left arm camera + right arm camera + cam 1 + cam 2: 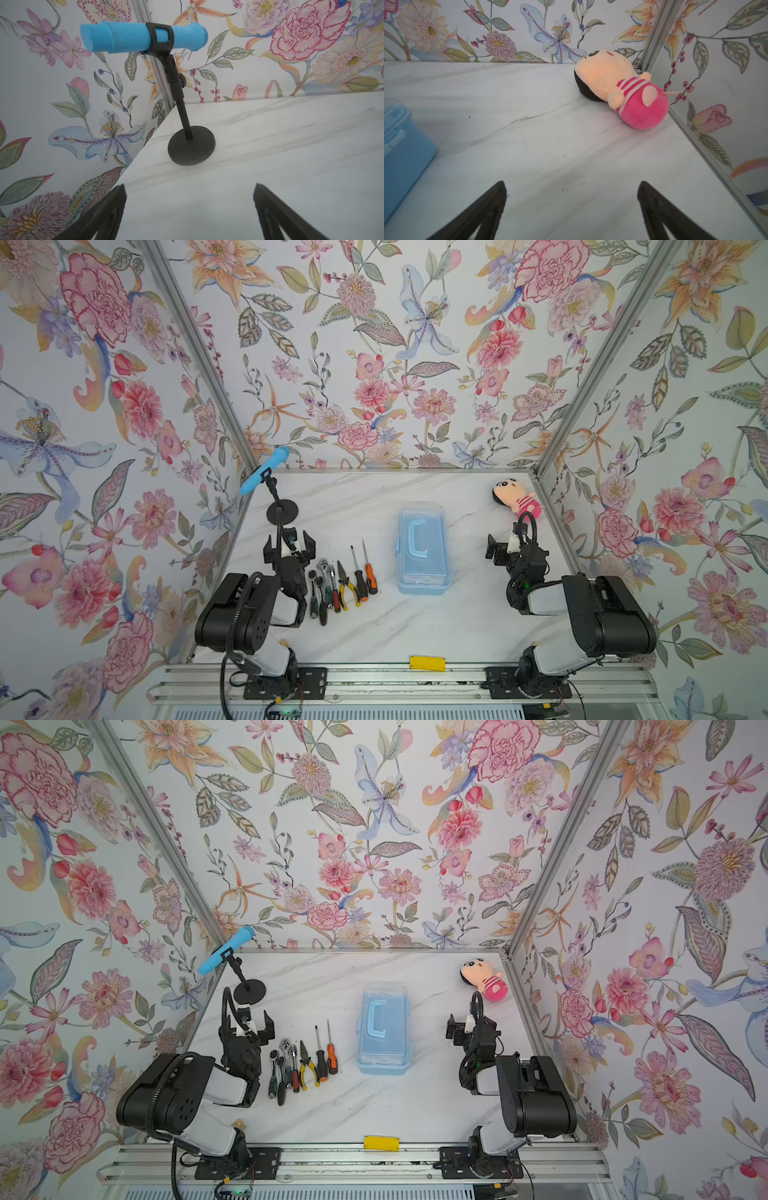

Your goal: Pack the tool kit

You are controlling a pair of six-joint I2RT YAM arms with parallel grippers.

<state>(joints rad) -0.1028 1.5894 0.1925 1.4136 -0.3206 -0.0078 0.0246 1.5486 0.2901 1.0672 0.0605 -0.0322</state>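
Nothing is packed yet. The box (423, 549) is shut; the tools (343, 583) lie beside it. Left claw (289, 541) and right claw (571, 185) stand apart, empty.

Bright, even, diffuse illumination in all views, with no single source evident. Shadows on the white marble table (415, 626) are pale and soft-edged, as under the microphone stand base (191, 149) and the plush doll (623, 93). No hard glare. Both top views are sharp, with wide-angle stretching of the walls (374, 344) toward the corners. The blue box (404, 149), close to the right wrist camera, is slightly soft.
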